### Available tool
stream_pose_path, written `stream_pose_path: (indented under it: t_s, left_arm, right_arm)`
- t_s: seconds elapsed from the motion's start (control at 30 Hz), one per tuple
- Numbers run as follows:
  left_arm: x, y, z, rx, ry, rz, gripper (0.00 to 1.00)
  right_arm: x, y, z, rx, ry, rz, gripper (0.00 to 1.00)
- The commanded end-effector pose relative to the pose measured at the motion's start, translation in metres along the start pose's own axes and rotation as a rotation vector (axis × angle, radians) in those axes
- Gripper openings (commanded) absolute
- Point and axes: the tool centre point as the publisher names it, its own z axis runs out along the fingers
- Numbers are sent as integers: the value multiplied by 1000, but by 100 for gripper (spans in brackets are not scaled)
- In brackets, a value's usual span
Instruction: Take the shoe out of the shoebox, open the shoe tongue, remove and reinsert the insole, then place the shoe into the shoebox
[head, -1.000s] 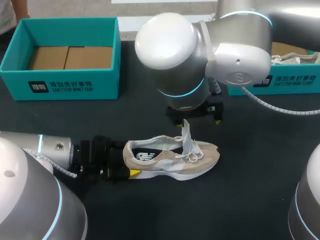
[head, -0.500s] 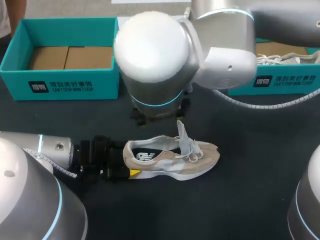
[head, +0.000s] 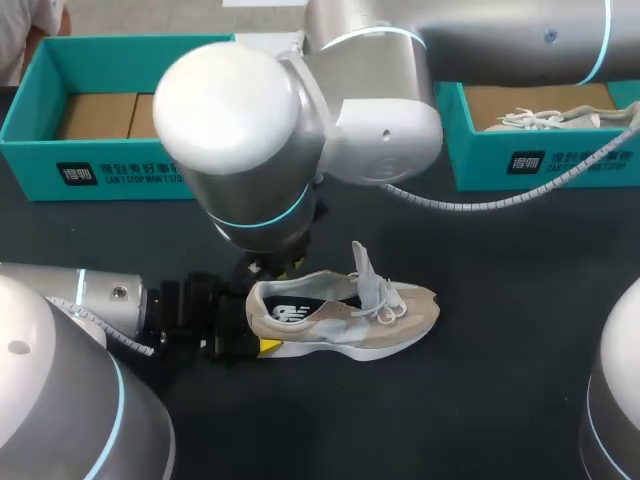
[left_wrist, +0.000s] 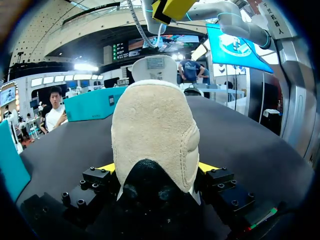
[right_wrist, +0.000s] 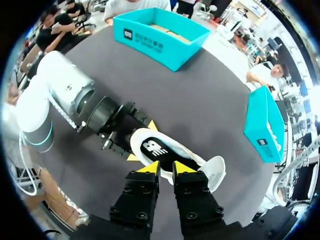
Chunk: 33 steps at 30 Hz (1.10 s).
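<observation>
On the dark table (head: 500, 300), mid-front, the beige shoe (head: 345, 318) lies on its sole, toe toward my right, tongue (head: 367, 272) pulled up and standing upright. Left gripper (left_wrist: 157, 167) clamps the heel, one yellow tip on each side. Right gripper (right_wrist: 166, 169) hangs just above the shoe's opening near the heel, fingers narrow with a slim gap, nothing between them. Teal box (head: 120, 170) sits at the back left, cardboard floor showing. Second teal box (head: 540, 160) at the back right holds another shoe (head: 545, 118).
</observation>
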Motion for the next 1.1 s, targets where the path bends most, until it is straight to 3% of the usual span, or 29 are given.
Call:
stream_pose_path:
  t_s: [0.03, 0.33, 0.4, 0.47, 0.53, 0.6, 0.77, 1.1]
  left_arm:
    - [2, 2, 0, -1, -2, 1, 0]
    - [2, 2, 0, -1, -2, 1, 0]
    - [2, 2, 0, -1, -2, 1, 0]
    - [2, 2, 0, -1, -2, 1, 0]
    - [2, 2, 0, -1, -2, 1, 0]
    - [2, 2, 0, -1, -2, 1, 0]
    - [2, 2, 0, -1, -2, 1, 0]
    - [2, 2, 0, -1, -2, 1, 0]
  right_arm:
    - [-3, 6, 2, 81, 63, -330, 0]
    - [-3, 6, 2, 81, 63, -330, 0]
    - [2, -2, 15, 143, 50, -438, 0]
    - [2, -8, 24, 95, 84, -460, 0]
    - [-2, -16, 35, 160, 62, -489, 0]
    - [-4, -23, 45, 136, 84, -470, 0]
    - [-9, -35, 68, 173, 121, -504, 0]
    - [-23, -18, 95, 186, 181, -604, 0]
